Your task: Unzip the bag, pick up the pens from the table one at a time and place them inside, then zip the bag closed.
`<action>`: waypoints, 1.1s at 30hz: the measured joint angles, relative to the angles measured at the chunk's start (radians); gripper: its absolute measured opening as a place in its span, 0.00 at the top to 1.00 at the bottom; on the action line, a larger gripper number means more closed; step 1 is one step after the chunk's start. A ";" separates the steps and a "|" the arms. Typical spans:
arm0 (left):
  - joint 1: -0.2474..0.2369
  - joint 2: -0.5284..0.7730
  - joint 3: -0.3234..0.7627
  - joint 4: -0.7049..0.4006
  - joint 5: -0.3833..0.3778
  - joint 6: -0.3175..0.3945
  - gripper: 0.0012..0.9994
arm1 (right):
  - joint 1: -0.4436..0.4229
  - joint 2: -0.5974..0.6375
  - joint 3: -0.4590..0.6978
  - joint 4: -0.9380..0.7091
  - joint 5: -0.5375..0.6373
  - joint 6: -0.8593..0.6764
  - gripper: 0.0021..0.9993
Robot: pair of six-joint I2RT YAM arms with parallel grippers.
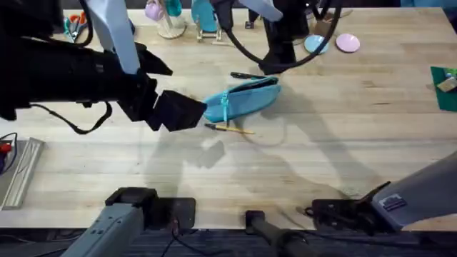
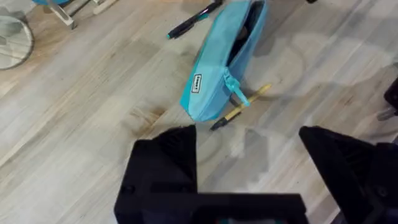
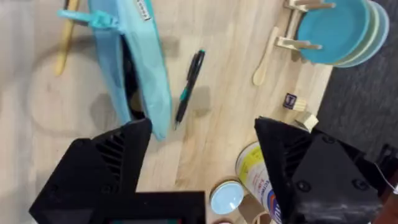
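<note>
You have the big light-wood surface [image 1: 300, 164] under everything. On it, near the middle, lies the bag [image 1: 243, 98], with its long side running from your lower left up to the right. Its zipper looks open already; in the right wrist view you can see a dark gap along the bag [image 3: 140, 68].

The left claw [image 1: 178, 111] sits just beside the left end of the bag. Its two fingers are spread wide and hold nothing. The right claw [image 1: 280, 63] hangs just past the far side of the bag. In its own wrist view the right claw [image 3: 202, 162] is spread too, and empty.

Now look at the pens. The yellow pen [image 1: 230, 129] lies on the near side of the bag, right beside its left end, running almost along the bag. It is much closer to the left claw, just to that claw's right. The black pen [image 1: 247, 75] lies on the far side of the bag, close to the right claw.

So I think you take the black pen with the right arm. You may need to turn the claw so its fingers close across the pen.
</note>
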 joint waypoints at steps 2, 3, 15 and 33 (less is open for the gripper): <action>0.000 0.000 0.000 0.000 0.000 0.000 0.01 | 0.000 0.000 0.000 -0.010 0.000 -0.010 0.00; 0.000 0.000 0.000 0.000 0.000 -0.001 0.01 | 0.000 0.000 0.000 -0.016 -0.001 -0.015 0.00; 0.000 0.000 0.000 0.000 0.000 -0.003 0.01 | 0.006 0.000 0.000 -0.069 -0.053 0.011 0.00; 0.000 0.000 0.000 0.000 -0.022 -0.003 0.01 | 0.093 0.000 0.002 -0.172 -0.061 0.322 0.97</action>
